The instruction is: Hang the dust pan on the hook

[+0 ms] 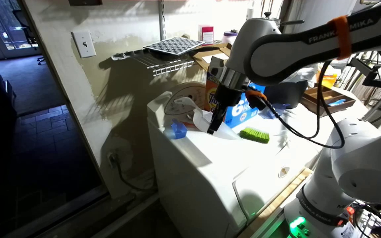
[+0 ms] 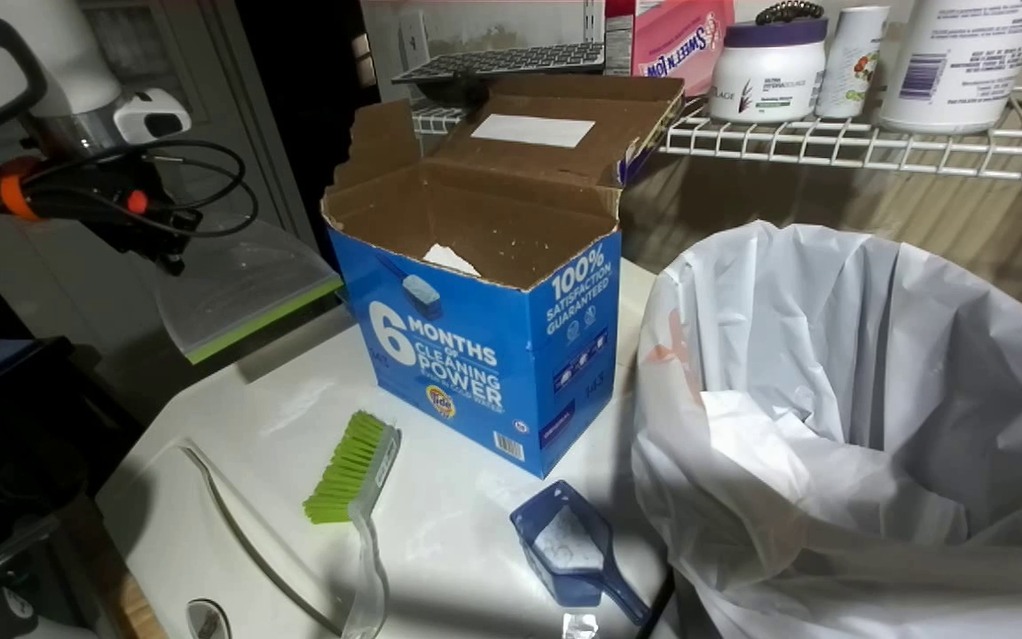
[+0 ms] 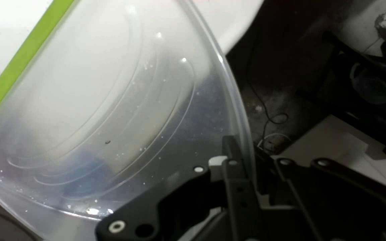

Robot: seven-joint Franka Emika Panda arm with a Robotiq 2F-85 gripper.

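The dust pan, a clear to pale grey scoop with a green lip, shows in both exterior views point(image 1: 201, 119) point(image 2: 240, 271) and fills much of the wrist view point(image 3: 112, 97). My gripper point(image 1: 212, 131) point(image 3: 246, 150) is shut on the pan's side rim, with one finger on each side of the wall. The pan is tilted beside the orange-and-blue box, its handle point(image 1: 184, 100) pointing toward the wall. In an exterior view its green lip point(image 2: 267, 319) faces the white machine top; whether it touches anything I cannot tell. No hook can be made out.
The detergent box point(image 2: 467, 355) stands close to the pan. A green brush point(image 1: 255, 135) and blue scoops point(image 1: 179, 129) point(image 2: 569, 546) lie on the white machine point(image 1: 210, 155). A wire shelf point(image 1: 172, 68) juts from the wall above. A bag-lined bin point(image 2: 795, 532) stands beyond the box.
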